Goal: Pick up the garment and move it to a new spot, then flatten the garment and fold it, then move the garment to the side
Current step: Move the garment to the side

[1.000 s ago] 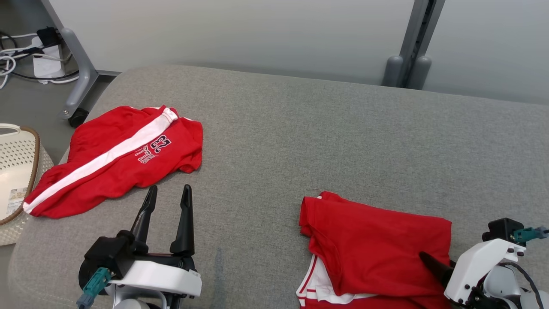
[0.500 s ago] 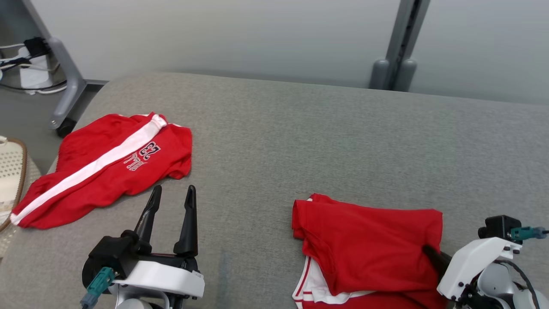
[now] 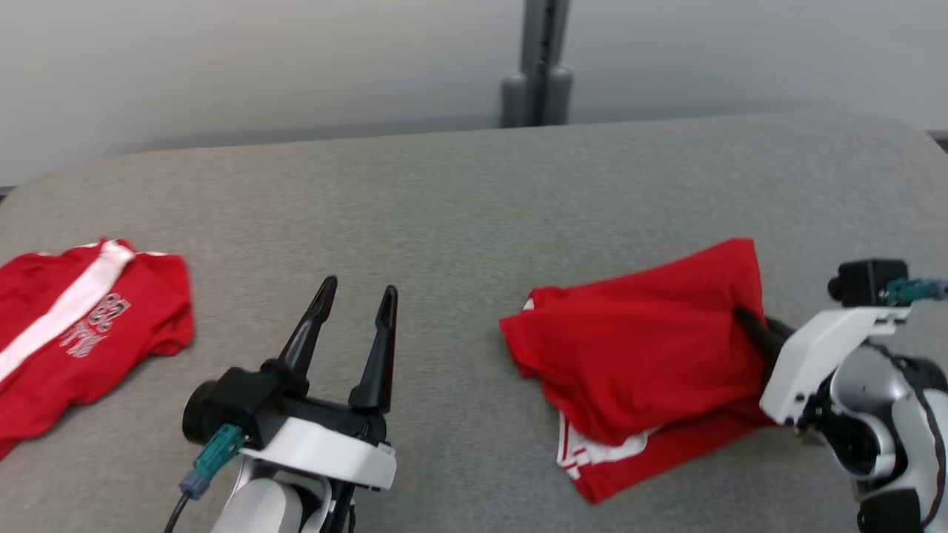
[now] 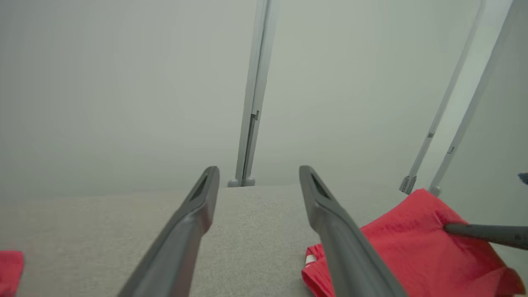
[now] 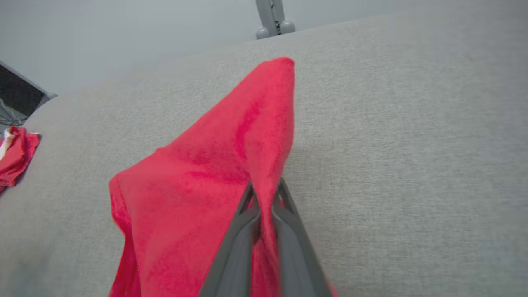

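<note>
Closed since a second ago: right end effector (image 3: 743, 317), pinching one edge of the folded garment (image 3: 637, 348), cloth trailing ahead of its tips on the surface (image 3: 459, 192); left end effector (image 3: 360, 287) open, empty; risk: a one-edge drag may undo the folds.

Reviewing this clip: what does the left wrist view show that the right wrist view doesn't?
Left wrist view: the left end effector, open and empty, and two slanted rods. Right wrist view: the shut grip of the right end effector on a raised fold of the red shirt. Shared: that shirt, the grey cushion, the upright post, a second red garment at the left edge.
</note>
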You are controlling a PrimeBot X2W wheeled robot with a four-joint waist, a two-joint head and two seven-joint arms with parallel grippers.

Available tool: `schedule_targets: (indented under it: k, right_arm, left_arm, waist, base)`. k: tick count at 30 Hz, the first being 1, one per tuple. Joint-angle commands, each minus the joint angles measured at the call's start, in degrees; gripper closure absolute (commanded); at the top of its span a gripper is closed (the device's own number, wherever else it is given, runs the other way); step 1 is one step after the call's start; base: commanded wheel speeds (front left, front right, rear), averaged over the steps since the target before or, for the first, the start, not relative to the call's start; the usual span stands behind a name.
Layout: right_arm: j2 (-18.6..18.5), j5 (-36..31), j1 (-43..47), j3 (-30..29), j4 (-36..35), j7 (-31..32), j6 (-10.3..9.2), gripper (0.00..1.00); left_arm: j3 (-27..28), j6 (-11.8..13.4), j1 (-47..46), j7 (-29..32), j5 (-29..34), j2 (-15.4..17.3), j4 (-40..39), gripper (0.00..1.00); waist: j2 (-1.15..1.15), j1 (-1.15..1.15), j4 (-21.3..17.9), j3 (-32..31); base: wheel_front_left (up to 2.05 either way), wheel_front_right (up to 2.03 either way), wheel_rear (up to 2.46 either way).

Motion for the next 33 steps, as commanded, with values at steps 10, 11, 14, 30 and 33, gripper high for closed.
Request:
schedule_targets:
  k: [10,11,14,30,33]
  right_arm:
    - [-6.71,3.53,-16.31,4.97,6.26,-6.55,0.10,1.00]
    - [-7.43,3.79,-18.02,5.13,6.97,-7.38,0.10,1.00]
    - [-9.02,4.99,-22.80,5.31,9.39,-9.92,0.10,1.00]
    - [-17.61,4.89,-41.59,4.60,26.50,-17.63,0.07,1.00]
    - [-18.59,4.09,-43.31,4.27,29.62,-18.27,0.06,1.00]
  left_arm:
    - [-3.50,-1.38,-7.86,3.68,3.39,1.01,-3.01,0.00]
    - [-3.77,-1.39,-8.53,4.25,3.73,1.21,-3.49,0.00]
    - [-4.25,-1.51,-10.24,5.65,4.50,1.99,-4.77,0.00]
    - [-5.03,-1.17,-15.11,9.19,6.70,4.06,-9.06,0.00]
    - [-4.96,-1.00,-15.42,9.21,6.67,4.22,-9.27,0.00]
  waist:
    - [0.00,0.00,-11.09,12.59]
    - [0.00,0.00,-11.39,13.96]
    - [0.00,0.00,-11.86,17.64]
    - [0.00,0.00,-10.53,28.44]
    - [0.00,0.00,-10.32,28.92]
  base:
    - [0.00,0.00,0.00]
    - [0.00,0.00,0.00]
    - [0.00,0.00,0.00]
    - [0.00,0.00,0.00]
    - [0.00,0.00,0.00]
